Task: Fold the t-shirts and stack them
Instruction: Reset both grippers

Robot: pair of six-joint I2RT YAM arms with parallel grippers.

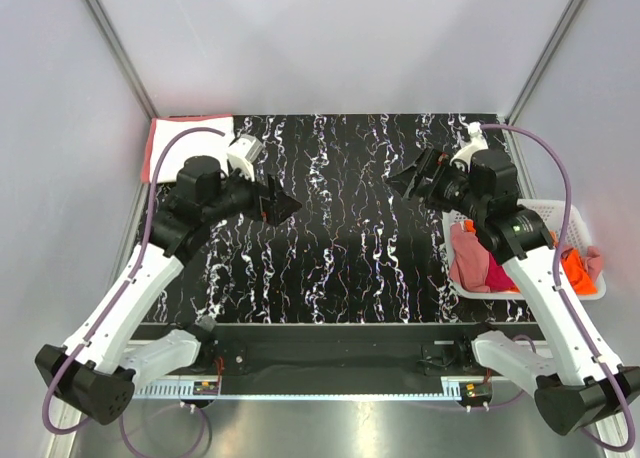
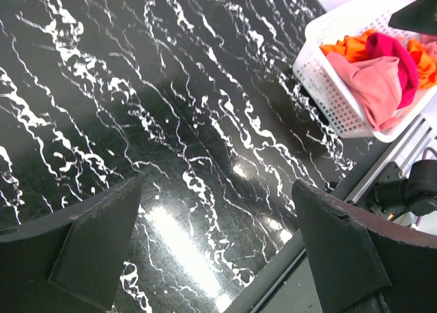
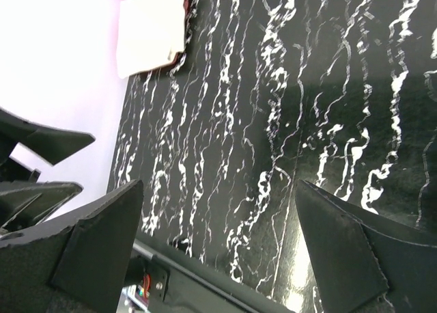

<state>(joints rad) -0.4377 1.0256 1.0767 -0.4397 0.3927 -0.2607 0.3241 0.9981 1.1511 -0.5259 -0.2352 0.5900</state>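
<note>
**Top view.** Two arms reach inward over the table (image 1: 330, 248). The left gripper (image 1: 283, 206) and right gripper (image 1: 403, 181) face each other. In the far-left corner lies a stack of two: a cream-white t-shirt (image 1: 195, 143) on a salmon-pink t-shirt (image 1: 190, 121). One basket (image 1: 480, 293) stands at the right edge.

**Left wrist.** The fingers (image 2: 95, 245) are spread wide and hold nothing. The basket contains three crumpled shirts: an orange t-shirt (image 2: 348, 46), a magenta t-shirt (image 2: 396, 53) and a dusty-pink t-shirt (image 2: 372, 87).

**Right wrist.** The fingers (image 3: 341, 251) are equally wide apart and empty above the table.

Table (image 1: 340, 248) middle lies open — folded t-shirts (image 1: 190, 138) fill the far-left corner, a basket (image 1: 565, 206) the right edge.
</note>
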